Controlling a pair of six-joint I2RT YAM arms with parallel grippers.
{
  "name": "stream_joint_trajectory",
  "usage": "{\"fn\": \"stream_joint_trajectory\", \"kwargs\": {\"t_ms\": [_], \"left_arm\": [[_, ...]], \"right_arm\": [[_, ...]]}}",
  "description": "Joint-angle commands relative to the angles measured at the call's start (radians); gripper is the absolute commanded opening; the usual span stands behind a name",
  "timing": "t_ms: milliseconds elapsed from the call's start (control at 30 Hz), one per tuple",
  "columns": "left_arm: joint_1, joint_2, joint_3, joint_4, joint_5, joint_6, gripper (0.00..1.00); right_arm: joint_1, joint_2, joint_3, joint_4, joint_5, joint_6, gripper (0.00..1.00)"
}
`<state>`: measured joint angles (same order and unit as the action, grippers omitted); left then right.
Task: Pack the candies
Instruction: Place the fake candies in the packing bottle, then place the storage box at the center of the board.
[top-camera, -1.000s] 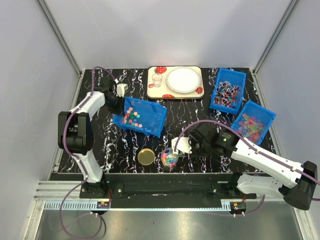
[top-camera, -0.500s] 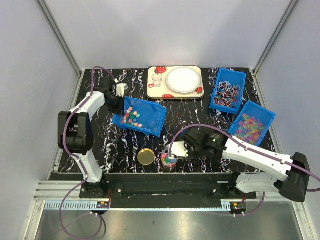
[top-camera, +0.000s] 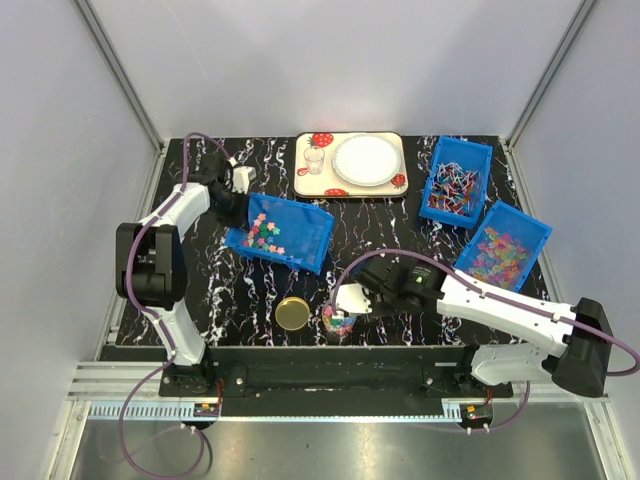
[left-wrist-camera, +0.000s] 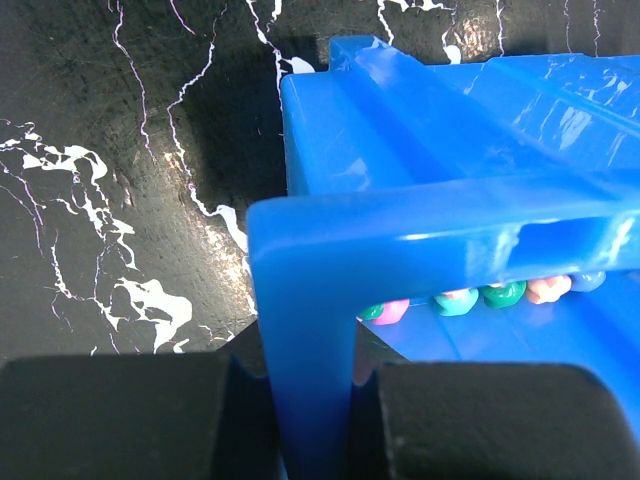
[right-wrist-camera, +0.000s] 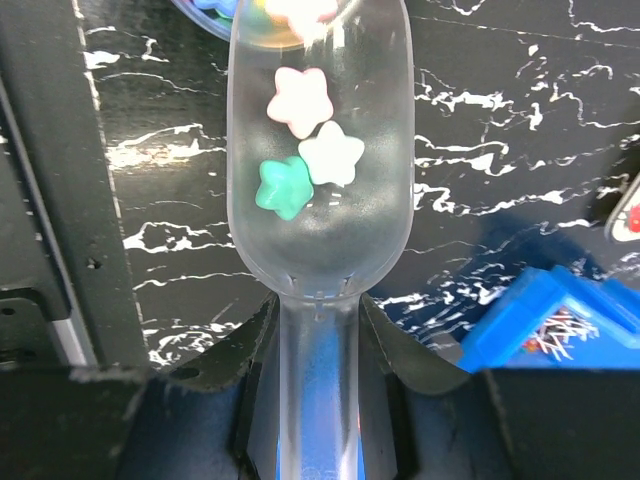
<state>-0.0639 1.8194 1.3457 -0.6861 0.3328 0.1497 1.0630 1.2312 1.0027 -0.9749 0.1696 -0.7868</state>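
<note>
Leftward since a second ago, the right jaws pinch a clear plastic scoop (right-wrist-camera: 320, 230) holding three star-shaped candies (right-wrist-camera: 300, 150) at the part-filled clear jar (top-camera: 338, 320), bench (top-camera: 400, 235) 6 o'clock; the left jaws clamp the blue plastic bin (top-camera: 290, 235) at 10 o'clock, more candies inside. Gold lid (top-camera: 293, 313) off.

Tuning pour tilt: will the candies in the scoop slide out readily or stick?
Probably slide: three star candies lie loose on the smooth clear scoop. Likely light, being small. Flat, pointed shape should limit rolling.
</note>
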Motion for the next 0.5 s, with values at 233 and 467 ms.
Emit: {"fn": "stream_joint_trajectory", "kwargs": {"t_ms": [233, 467], "left_arm": [[0.006, -0.04, 0.007, 0.043, 0.069, -0.01, 0.0], [0.006, -0.038, 0.006, 0.045, 0.071, -0.009, 0.0]], "right_arm": [[0.06, 0.074, 0.071, 0.007, 0.114, -0.026, 0.0], [0.061, 0.05, 0.056, -0.027, 0.13, -0.031, 0.0]]}}
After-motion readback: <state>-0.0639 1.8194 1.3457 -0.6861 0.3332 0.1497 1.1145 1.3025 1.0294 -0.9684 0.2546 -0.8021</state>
